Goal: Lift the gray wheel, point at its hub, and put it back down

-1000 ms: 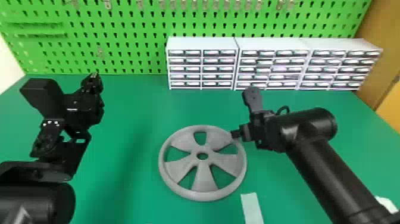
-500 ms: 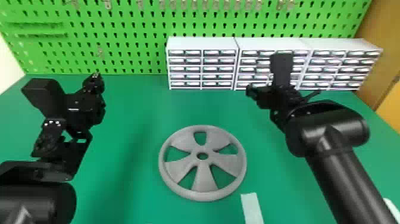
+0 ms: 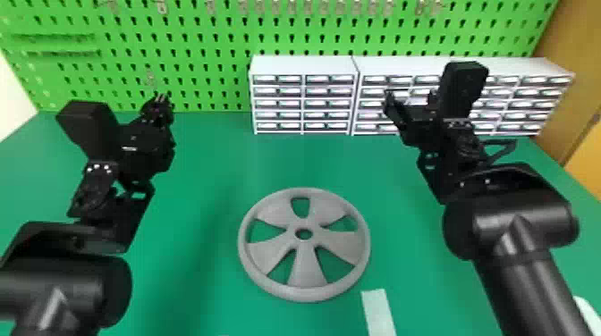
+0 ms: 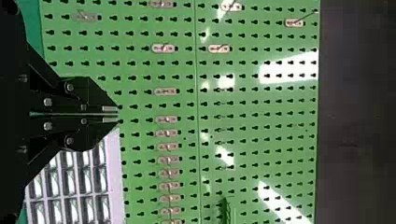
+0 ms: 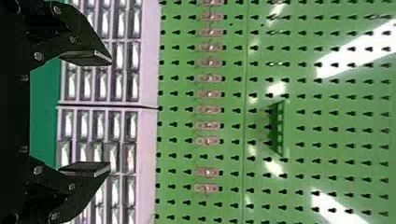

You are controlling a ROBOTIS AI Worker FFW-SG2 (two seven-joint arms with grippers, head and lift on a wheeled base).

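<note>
Gray wheel (image 3: 306, 268): one, flat on the tabletop (image 3: 196, 286). Left end effector (image 4: 117, 114): pressed together, empty. Right end effector (image 5: 110, 113): spread, empty, well apart from the wheel. Hazard: a shallow rim pinch could let it slip if lifted.

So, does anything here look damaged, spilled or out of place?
Nothing stands out. The gray wheel lies flat and looks whole. The drawers stand in line along the pegboard, and I see no spill on the table. What the pale strip near the wheel is for, I can't tell.
</note>
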